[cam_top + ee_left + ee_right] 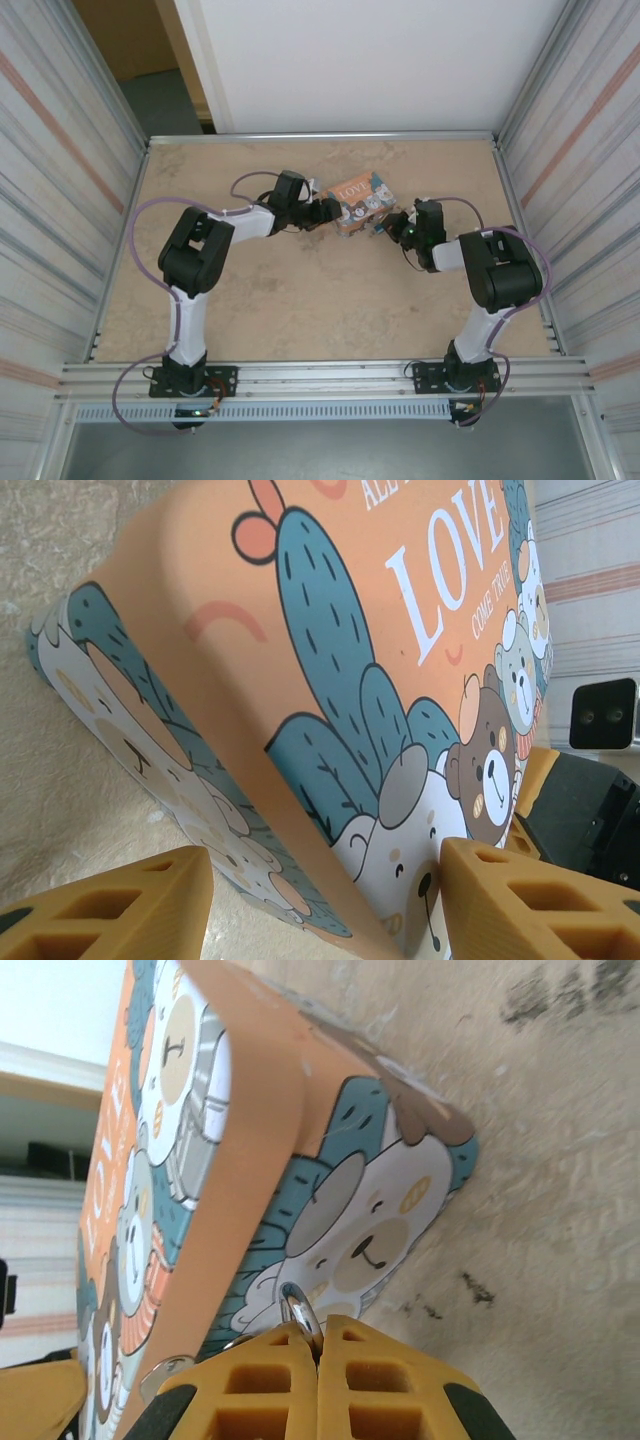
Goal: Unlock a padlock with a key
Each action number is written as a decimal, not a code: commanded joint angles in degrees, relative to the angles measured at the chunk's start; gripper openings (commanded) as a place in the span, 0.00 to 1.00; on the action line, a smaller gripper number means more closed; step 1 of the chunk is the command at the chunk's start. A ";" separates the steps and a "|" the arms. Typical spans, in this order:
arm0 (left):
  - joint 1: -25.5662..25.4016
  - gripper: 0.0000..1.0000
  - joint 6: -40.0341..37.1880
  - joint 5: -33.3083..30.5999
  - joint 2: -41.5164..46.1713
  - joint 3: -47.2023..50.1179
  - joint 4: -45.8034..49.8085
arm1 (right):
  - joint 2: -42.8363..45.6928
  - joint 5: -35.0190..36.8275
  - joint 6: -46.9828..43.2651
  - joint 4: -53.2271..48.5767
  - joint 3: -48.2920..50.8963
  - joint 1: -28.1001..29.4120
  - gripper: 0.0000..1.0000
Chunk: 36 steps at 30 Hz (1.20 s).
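Toward the far edge of the bench (300,310), the left end effector (325,880), released, straddles the LOVE box (330,630), likely steadying it. The right end effector (320,1338) is clenched on what seems the padlock (298,1310), silvery shackle showing.

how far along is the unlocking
Done: both hands are at the orange box. In hand: the left hand straddles its corner, fingers apart; the right hand is pinched shut on a small silvery loop at the box's side. Left: loop may be key or shackle, I can't tell; nothing shows a lock opened.
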<state>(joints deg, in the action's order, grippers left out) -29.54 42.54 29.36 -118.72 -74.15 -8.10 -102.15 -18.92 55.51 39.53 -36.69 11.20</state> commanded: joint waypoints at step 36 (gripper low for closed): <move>2.21 0.64 -6.29 -11.11 28.86 15.94 11.74 | 31.99 -2.37 -22.34 -37.48 0.32 -3.53 0.03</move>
<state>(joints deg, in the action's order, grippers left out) -27.70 39.59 22.74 -93.82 -60.99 1.50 -72.77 -19.31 36.88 8.01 -33.80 7.42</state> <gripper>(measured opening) 0.642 0.044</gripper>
